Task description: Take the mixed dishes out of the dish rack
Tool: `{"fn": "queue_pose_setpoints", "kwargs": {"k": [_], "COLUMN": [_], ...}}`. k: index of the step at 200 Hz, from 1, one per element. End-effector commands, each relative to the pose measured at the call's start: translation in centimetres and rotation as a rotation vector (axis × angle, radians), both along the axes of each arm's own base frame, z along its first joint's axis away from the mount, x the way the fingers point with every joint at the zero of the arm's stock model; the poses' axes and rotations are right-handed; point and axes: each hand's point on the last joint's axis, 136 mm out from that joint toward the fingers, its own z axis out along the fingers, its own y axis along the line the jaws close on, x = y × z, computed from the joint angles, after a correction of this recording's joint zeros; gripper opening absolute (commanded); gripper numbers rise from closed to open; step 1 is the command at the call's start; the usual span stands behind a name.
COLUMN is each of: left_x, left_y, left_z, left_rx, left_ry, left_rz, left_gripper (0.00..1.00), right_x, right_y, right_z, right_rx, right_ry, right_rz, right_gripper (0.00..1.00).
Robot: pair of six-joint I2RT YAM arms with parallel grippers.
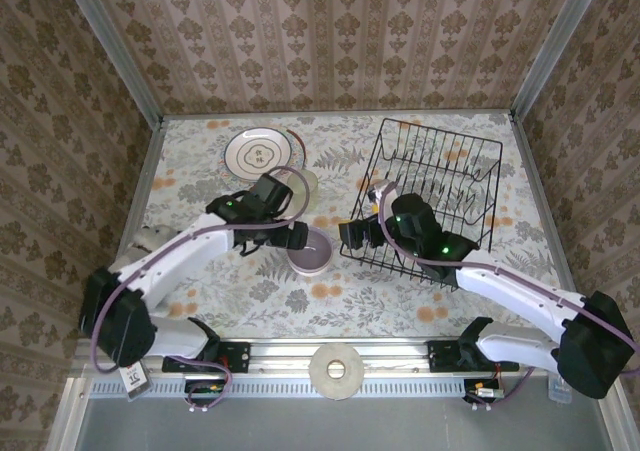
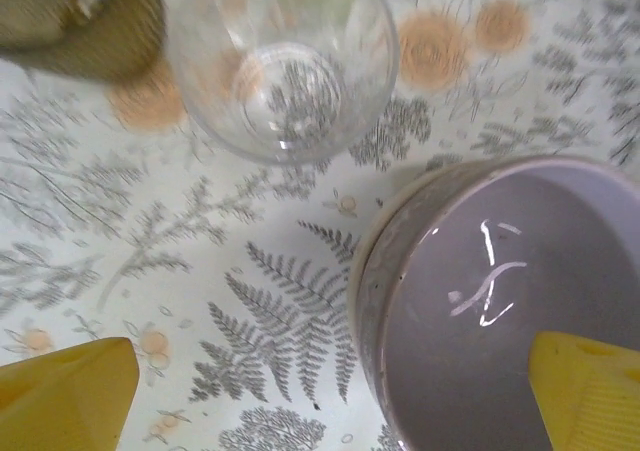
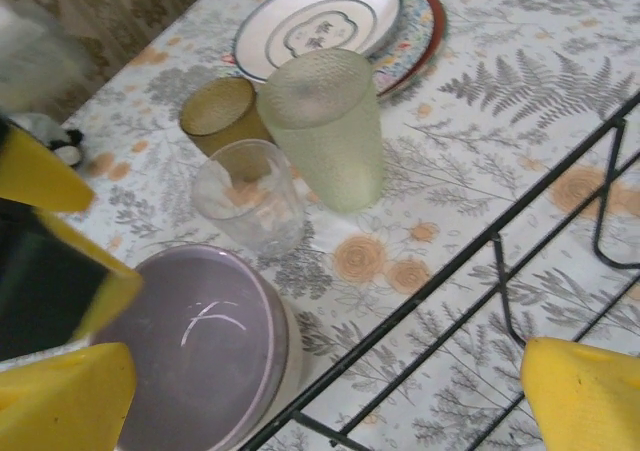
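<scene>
Top view: my left jaws hang right over the lilac bowl (image 1: pixel 312 254). It sits on the desk (image 1: pixel 190 161), out of the dish rack (image 1: pixel 440 161). My right jaws wait at the rack's near left corner. I see no dishes in the rack.

Left wrist view: these jaws are spread wide and hold nothing. One yellow fingertip (image 2: pixel 590 391) is over the inside of the bowl. The small clear glass (image 2: pixel 280 81) stands ahead of them.

Right wrist view: these jaws are wide apart too, and empty. Ahead of them stand the pale green tumbler (image 3: pixel 325 126) and the amber cup (image 3: pixel 220 111).

I think this is the letting-go step. Next I should lift the left jaws straight up, clear of the bowl's rim.
</scene>
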Motion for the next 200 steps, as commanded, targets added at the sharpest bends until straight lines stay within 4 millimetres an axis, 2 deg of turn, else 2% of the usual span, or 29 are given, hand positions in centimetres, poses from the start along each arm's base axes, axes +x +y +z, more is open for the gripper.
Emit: {"fn": "queue_pose_setpoints", "kwargs": {"k": [1,16,32,39,47,81,107,127,170,200], "left_x": [0.8,0.5,0.0,-0.2,-0.5,-2.0,-3.2,-3.9,-4.9,-5.2], "left_y": [1.1,1.7,2.3,2.4,2.7,3.0,2.2,2.0,3.2,3.8], "left_z": [3.6,5.1,6.0,6.2,6.4,6.8,8.3,9.5,11.4,11.6], "left_rx": [-0.005,-0.045,-0.085,-0.1,-0.118,-0.203,-0.306,-0.357,-0.376,-0.365], "left_ry": [-0.164,-0.224,-0.263,-0.271,-0.284,-0.325,-0.371,-0.397,-0.466,-0.482], "left_rz": [-0.015,-0.013,-0.01,-0.017,-0.021,-0.065,-0.114,-0.132,-0.126,-0.113], "left_gripper": [1.0,1.0,1.0,1.0,1.0,1.0,1.0,1.0,1.0,1.0], "right_x": [2.2,4.0,5.4,5.9,6.6,9.8,12.2,13.4,15.8,17.3], "right_y": [-2.8,-5.1,-6.1,-6.0,-5.7,-4.9,-3.8,-3.9,-4.0,-3.2], "right_z": [-0.4,-1.6,-2.8,-2.9,-3.9,-4.8,-5.7,-6.9,-8.2,-8.7], "right_rx": [-0.05,-0.049,-0.053,-0.064,-0.09,-0.154,-0.173,-0.203,-0.241,-0.271], "right_ry": [0.085,0.208,0.312,0.329,0.361,0.411,0.448,0.479,0.498,0.503], "right_rz": [-0.174,-0.292,-0.359,-0.369,-0.375,-0.422,-0.445,-0.487,-0.521,-0.485], "right_gripper": [1.0,1.0,0.99,0.97,0.96,0.87,0.83,0.77,0.54,0.34]}}
